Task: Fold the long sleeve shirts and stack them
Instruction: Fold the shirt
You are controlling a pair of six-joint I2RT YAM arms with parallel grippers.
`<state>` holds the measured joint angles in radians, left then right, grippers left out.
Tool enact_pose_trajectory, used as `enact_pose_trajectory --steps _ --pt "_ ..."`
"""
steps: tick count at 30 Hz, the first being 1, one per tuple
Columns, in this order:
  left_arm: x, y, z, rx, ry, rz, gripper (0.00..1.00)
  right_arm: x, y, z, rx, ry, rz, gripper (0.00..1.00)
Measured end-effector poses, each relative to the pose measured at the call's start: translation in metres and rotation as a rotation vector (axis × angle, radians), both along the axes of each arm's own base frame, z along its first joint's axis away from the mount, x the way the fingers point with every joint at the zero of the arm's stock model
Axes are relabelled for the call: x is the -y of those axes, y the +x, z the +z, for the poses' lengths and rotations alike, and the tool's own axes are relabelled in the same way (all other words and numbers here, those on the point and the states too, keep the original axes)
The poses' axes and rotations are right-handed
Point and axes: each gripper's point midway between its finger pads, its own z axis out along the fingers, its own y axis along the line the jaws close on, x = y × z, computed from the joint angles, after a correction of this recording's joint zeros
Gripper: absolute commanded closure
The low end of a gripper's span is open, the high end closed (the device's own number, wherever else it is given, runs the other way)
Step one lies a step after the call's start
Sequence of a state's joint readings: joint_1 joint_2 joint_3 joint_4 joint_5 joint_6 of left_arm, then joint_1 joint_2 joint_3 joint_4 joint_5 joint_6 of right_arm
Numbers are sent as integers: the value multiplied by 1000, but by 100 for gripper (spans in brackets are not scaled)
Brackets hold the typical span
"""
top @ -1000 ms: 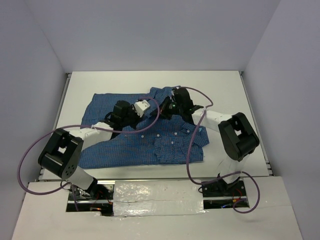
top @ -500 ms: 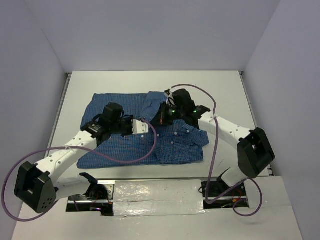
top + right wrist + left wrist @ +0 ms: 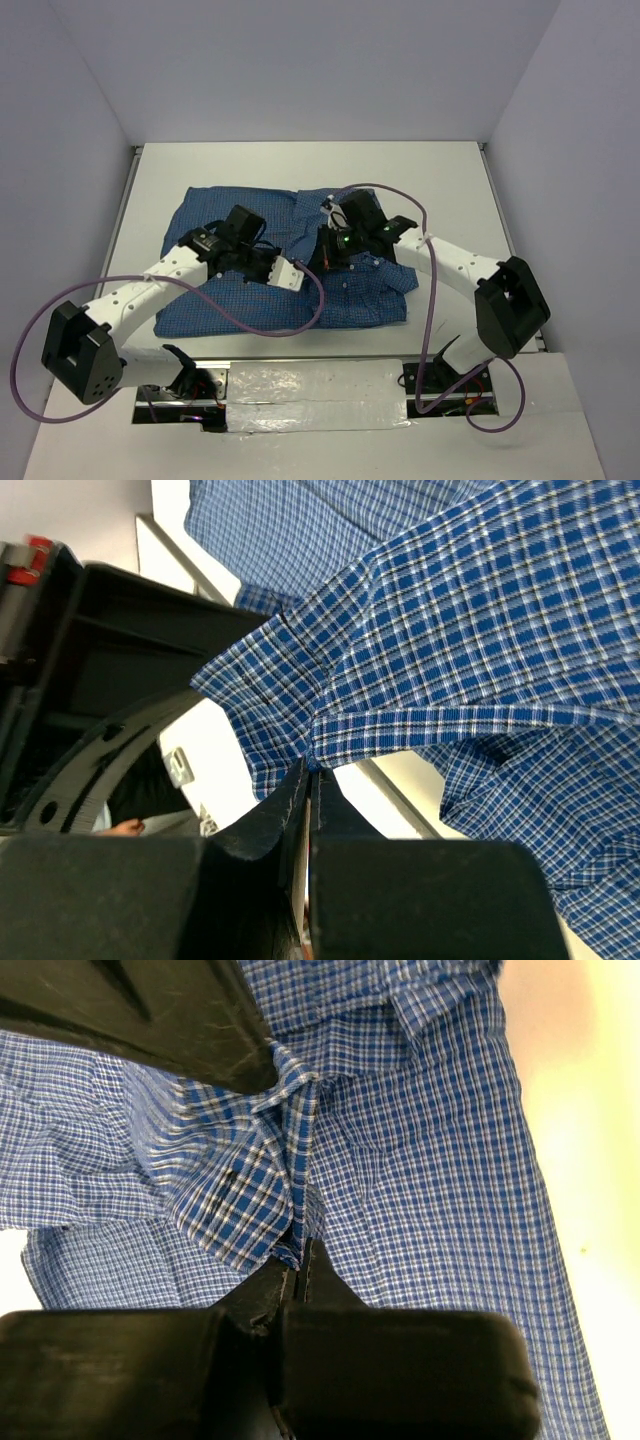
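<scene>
A blue finely checked long sleeve shirt (image 3: pixel 352 300) lies spread on the white table (image 3: pixel 450 180), far larger than either gripper. My left gripper (image 3: pixel 298 279) is shut on a bunched fold of its cloth (image 3: pixel 270 1190), held over the shirt's middle. Just right of it, my right gripper (image 3: pixel 323 257) is shut on a hemmed edge of the shirt (image 3: pixel 440 720), which is lifted off the table. In both wrist views the jaws meet on a thin pinch of fabric. No cuffs show clearly.
Purple cables (image 3: pixel 300 325) loop from both arms, the left one across the shirt's near part. Metal rails (image 3: pixel 125 215) border the table's left and right sides. A taped strip (image 3: pixel 310 385) and the arm bases lie at the near edge. Grey walls enclose the table.
Both grippers have moved toward the near edge, drawing pinched shirt cloth with them. The left arm has stretched out, its gripper going nearer. Both stay shut.
</scene>
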<state>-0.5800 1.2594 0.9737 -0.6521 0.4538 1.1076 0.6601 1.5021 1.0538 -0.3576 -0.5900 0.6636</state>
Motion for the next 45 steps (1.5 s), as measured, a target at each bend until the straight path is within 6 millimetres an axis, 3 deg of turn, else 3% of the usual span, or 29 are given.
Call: enact_pose_trajectory --steps 10,16,20,24,28,34,37,41,45 --pt "1 10 -2 74 91 -144 100 5 1 -8 -43 52 11 100" --pt "21 48 1 70 95 -78 100 22 27 -11 -43 59 -60 100" --pt "29 65 -11 44 120 -64 100 34 43 -21 -53 44 -102 100" --pt "29 62 -11 42 132 -90 100 36 43 -21 -43 41 -103 100" --pt "24 47 2 56 136 -161 100 32 30 -11 -17 43 -80 100" --pt "14 13 45 116 90 -276 100 20 1 25 58 63 -6 100" --pt "15 1 57 114 49 -289 100 22 -7 38 90 74 11 100" --pt "21 4 54 61 22 -217 100 27 -7 35 94 54 3 100" --pt "27 20 38 -20 34 -91 96 34 3 25 79 33 -34 100"
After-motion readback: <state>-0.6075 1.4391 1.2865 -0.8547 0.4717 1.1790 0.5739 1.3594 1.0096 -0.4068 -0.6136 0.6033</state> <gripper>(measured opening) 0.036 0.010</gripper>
